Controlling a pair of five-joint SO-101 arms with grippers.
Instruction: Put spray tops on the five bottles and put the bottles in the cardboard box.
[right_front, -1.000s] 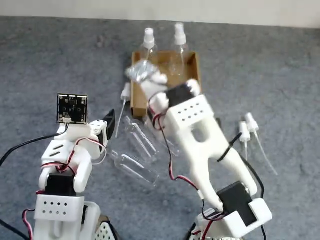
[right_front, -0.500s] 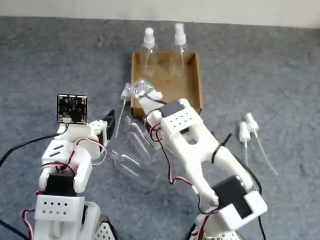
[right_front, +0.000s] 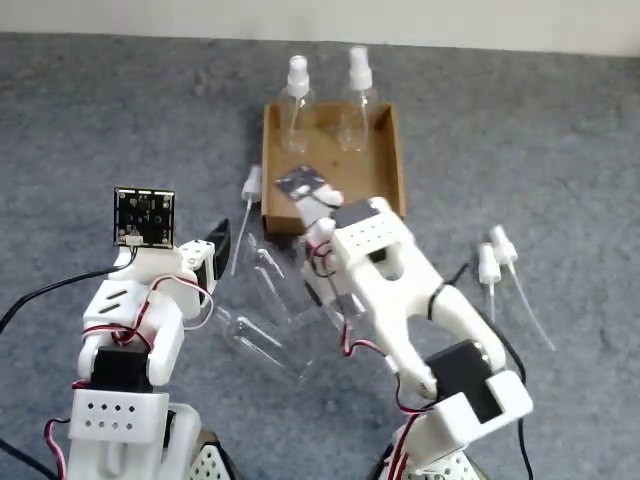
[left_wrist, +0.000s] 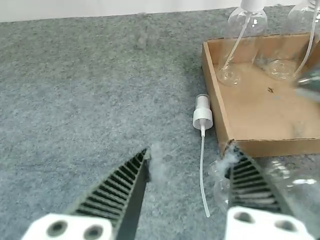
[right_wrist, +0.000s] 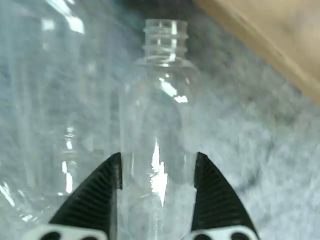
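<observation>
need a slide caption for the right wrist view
Right gripper, jaws just over an uncapped clear bottle lying on the grey carpet, cardboard box wall just beyond.

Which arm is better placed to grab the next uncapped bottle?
Right, probably. Its jaws are just over an uncapped bottle lying by the cardboard box. The left arm's open jaws face a loose spray top and grip nothing.

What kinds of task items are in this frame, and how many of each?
Bottles with spray tops: 2
Uncapped bottles: 3
Loose spray tops: 3
Cardboard box: 1
Total: 9
</observation>
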